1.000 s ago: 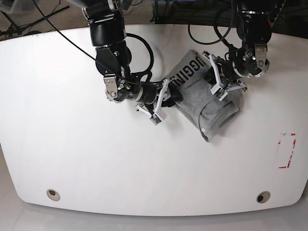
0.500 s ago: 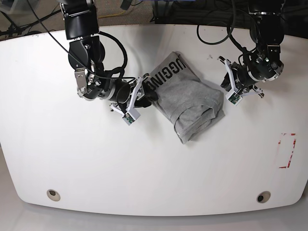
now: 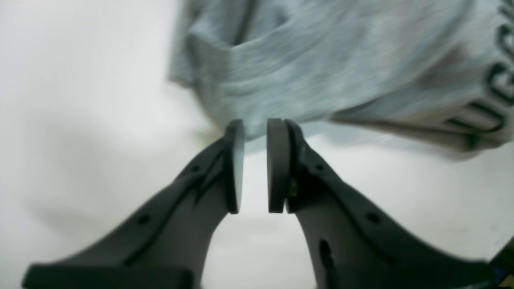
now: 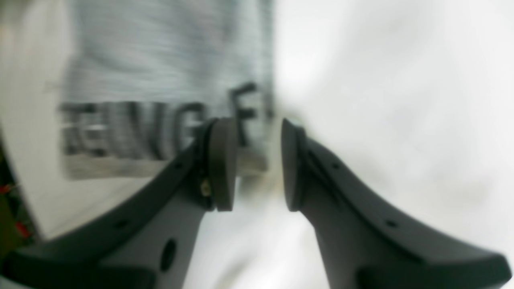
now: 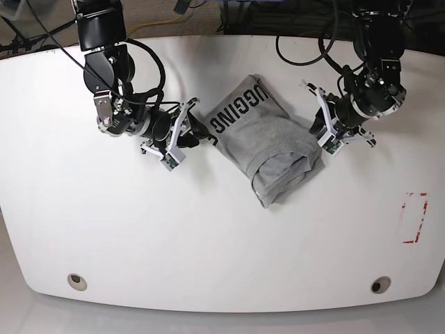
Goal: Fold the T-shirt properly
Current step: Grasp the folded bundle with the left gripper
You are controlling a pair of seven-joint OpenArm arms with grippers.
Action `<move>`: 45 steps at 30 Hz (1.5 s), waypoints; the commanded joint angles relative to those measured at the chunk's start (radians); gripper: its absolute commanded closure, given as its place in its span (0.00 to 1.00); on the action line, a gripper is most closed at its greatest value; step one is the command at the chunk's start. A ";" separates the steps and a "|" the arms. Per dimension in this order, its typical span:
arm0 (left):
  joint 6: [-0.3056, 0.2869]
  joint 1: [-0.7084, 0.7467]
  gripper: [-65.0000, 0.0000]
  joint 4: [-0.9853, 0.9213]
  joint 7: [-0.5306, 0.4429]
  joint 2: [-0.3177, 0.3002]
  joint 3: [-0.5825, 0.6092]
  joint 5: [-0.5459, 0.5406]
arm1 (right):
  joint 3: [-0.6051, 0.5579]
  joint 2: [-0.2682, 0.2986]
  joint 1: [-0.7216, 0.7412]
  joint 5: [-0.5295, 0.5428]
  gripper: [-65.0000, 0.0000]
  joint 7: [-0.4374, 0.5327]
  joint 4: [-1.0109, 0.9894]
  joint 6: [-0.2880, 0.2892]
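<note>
- Nearest the base camera, the white oval table (image 5: 208, 264) has two round metal-ringed holes by its front edge, one at the base view's left (image 5: 77, 281) and one at its right (image 5: 379, 284).
- A red broken-lined rectangle of tape (image 5: 414, 218) marks the tabletop close to that view's right edge.
- Further in, about mid-table, lies the heather-grey cotton T-shirt with black block lettering (image 5: 268, 141), folded into a compact slanted bundle.
- Its rolled, thicker end points towards the front and the base view's right; the lettered panel faces up at the far end.
- The right arm's black gripper with white-edged fingers (image 5: 186, 132) sits at the base view's left, just beside the lettered edge of the shirt.
- In the right wrist view this gripper (image 4: 252, 162) has its two dark pads standing clearly apart, with nothing between them; the lettered shirt (image 4: 168, 100) lies beyond the tips, and the picture is too blurred to tell whether a tip touches the cloth.
- The left arm's black gripper with white-edged fingers (image 5: 325, 129) is at the base view's right, close by the shirt's side near the rolled end.
- In the left wrist view the left gripper (image 3: 255, 170) shows a narrow gap between its flat pads, nothing clamped in it; the grey folded cloth (image 3: 321, 68) lies just past the tips.
- Farthest back, black cables (image 5: 299, 49) loop above the table's rear edge behind both arms.
</note>
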 commanded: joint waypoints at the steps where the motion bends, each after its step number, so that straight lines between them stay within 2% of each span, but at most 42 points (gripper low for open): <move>1: -0.001 -0.010 0.83 0.025 -0.018 0.020 -0.002 -0.007 | 0.004 -0.014 0.020 -0.055 0.73 0.047 -0.044 0.006; 7: -0.001 -0.015 0.60 0.026 -0.018 0.066 -0.002 -0.007 | -0.002 -0.083 0.003 -0.160 0.73 0.057 -0.059 0.007; 9: -0.001 -0.016 0.58 0.028 -0.018 0.079 0.000 -0.009 | -0.002 -0.106 -0.030 -0.177 0.73 0.045 -0.032 0.007; 16: 0.075 -0.055 0.54 0.028 -0.018 0.089 0.030 -0.009 | -0.003 -0.228 -0.097 -0.181 0.73 -0.062 0.094 0.007; 20: 0.160 -0.061 0.50 0.026 -0.018 0.117 0.052 -0.009 | -0.003 -0.266 -0.119 -0.181 0.73 -0.104 0.143 0.012; 26: 0.272 -0.086 0.40 0.020 -0.022 0.123 0.098 -0.009 | 0.000 -0.258 -0.115 -0.172 0.73 -0.107 0.160 0.014; 29: 0.344 -0.089 0.37 0.019 -0.024 0.157 0.135 -0.007 | 0.001 -0.225 -0.111 -0.170 0.73 -0.107 0.160 0.014; 32: 0.408 -0.089 0.34 0.013 -0.085 0.183 0.164 -0.006 | 0.001 -0.208 -0.109 -0.170 0.73 -0.107 0.160 0.014; 35: 0.457 -0.087 0.34 -0.050 -0.159 0.163 0.238 -0.006 | 0.003 -0.194 -0.099 -0.170 0.73 -0.107 0.160 0.014; 40: 0.543 -0.086 0.34 -0.188 -0.279 0.151 0.279 0.014 | 0.021 -0.179 -0.091 -0.170 0.73 -0.107 0.160 0.014; 45: 0.549 -0.061 0.34 -0.287 -0.397 0.148 0.288 0.128 | 0.109 -0.189 -0.092 -0.170 0.73 -0.107 0.160 0.015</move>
